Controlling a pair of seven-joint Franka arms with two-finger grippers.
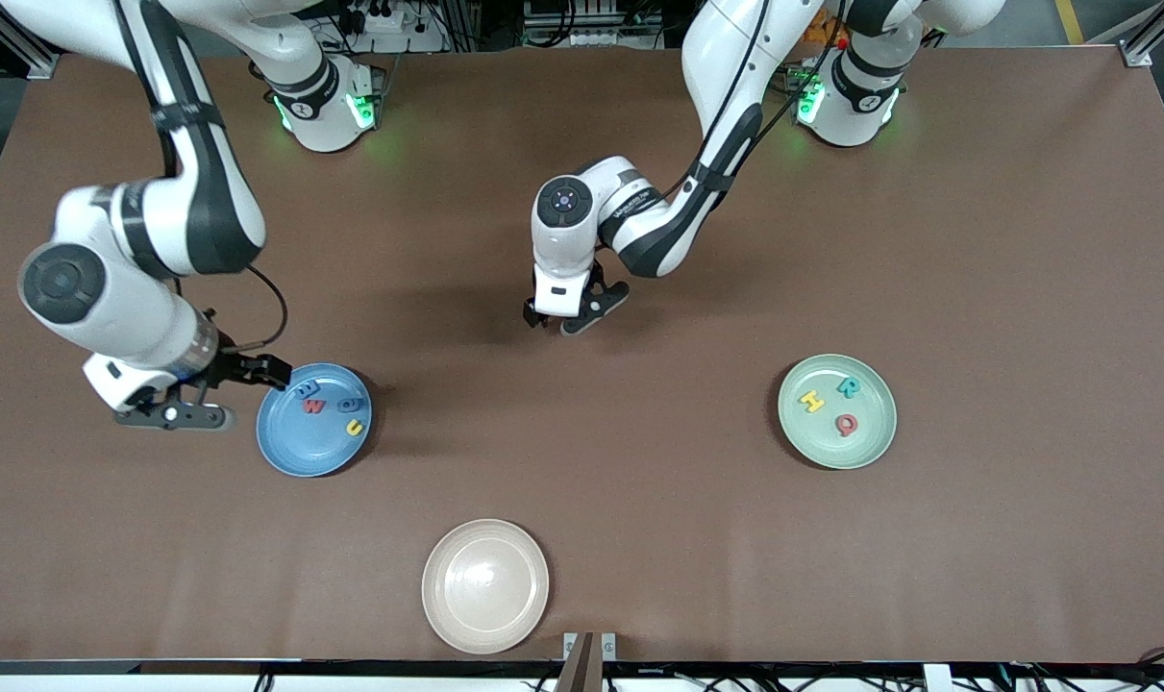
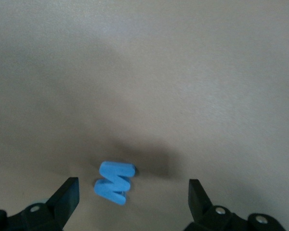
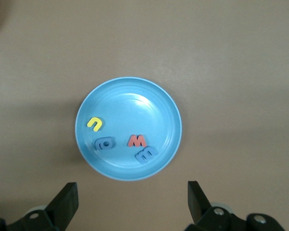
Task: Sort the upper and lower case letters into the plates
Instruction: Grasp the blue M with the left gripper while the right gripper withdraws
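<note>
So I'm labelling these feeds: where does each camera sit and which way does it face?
Front view: high, across the table, facing both arm bases; shows both arms and three plates.
Left wrist view: looks down between the open left gripper at a blue letter M on the table.
Right wrist view: looks down between the open right gripper at the blue plate.
Shared: the blue plate appears in the front and right wrist views.

Brown matte table under even light, metal frame rails at corners, cables along edge

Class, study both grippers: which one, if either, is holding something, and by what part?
Neither. The left gripper hangs open over a blue letter on the table; the right gripper is open by the blue plate.
</note>
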